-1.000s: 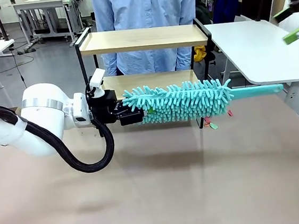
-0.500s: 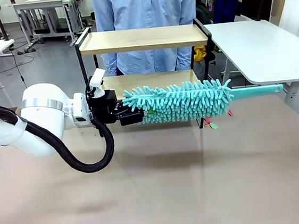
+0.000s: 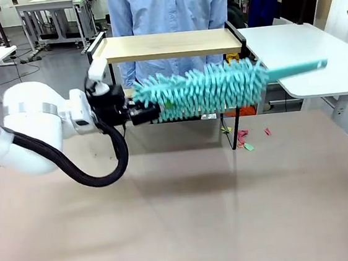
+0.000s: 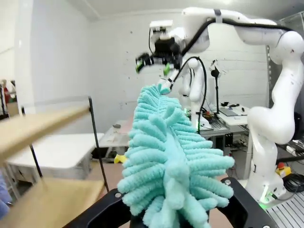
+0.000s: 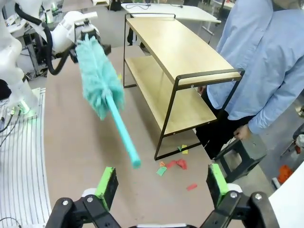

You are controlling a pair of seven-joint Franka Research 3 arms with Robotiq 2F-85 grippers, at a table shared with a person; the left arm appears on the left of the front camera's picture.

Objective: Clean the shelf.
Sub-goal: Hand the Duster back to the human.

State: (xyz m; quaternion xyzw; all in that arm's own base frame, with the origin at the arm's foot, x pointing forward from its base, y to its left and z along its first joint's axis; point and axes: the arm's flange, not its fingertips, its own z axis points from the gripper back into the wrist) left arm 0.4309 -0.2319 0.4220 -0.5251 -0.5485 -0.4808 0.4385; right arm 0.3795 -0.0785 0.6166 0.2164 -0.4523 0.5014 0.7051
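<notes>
Two end effectors: left end effector clamps a teal duster — level before the shelf; right end effector wide, empty.

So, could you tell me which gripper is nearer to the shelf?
Left. The left gripper, shut on the duster, is by the shelf front; the right gripper hangs open, well off beyond its end.

Front view faces the shelf; right wrist overlooks it too.
</notes>
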